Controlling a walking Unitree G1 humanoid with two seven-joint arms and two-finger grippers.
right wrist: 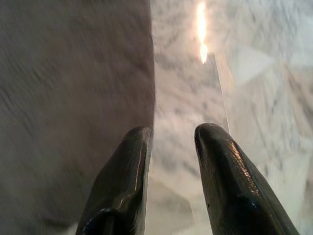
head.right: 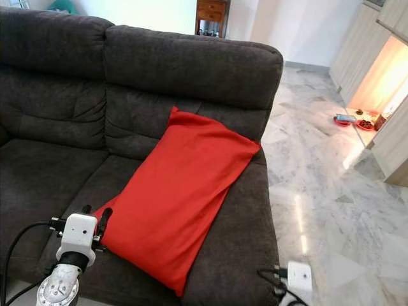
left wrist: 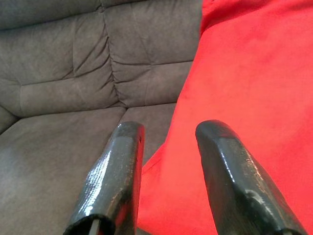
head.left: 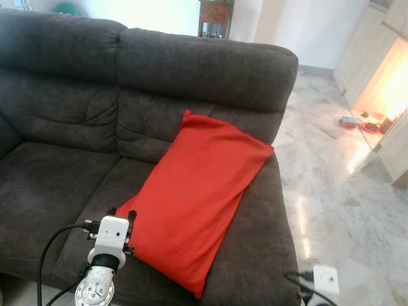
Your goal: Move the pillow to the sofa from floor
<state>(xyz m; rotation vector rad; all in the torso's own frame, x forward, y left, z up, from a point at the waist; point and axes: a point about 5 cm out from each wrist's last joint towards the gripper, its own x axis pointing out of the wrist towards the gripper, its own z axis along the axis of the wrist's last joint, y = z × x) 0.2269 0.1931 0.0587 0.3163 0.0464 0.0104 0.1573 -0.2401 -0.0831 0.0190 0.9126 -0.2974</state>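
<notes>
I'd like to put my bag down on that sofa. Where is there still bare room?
The seat left of the red pillow, running to the sofa's far left, is bare. The right seat is crowded: the pillow leans across it against the backrest, and the left gripper, fingers apart, sits at its lower corner. A narrow strip stays free along the right edge.

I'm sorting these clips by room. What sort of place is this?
Most likely a home living room: a dark grey sofa with a red pillow lying on its seat, a polished marble floor, and a wooden cabinet behind.
</notes>
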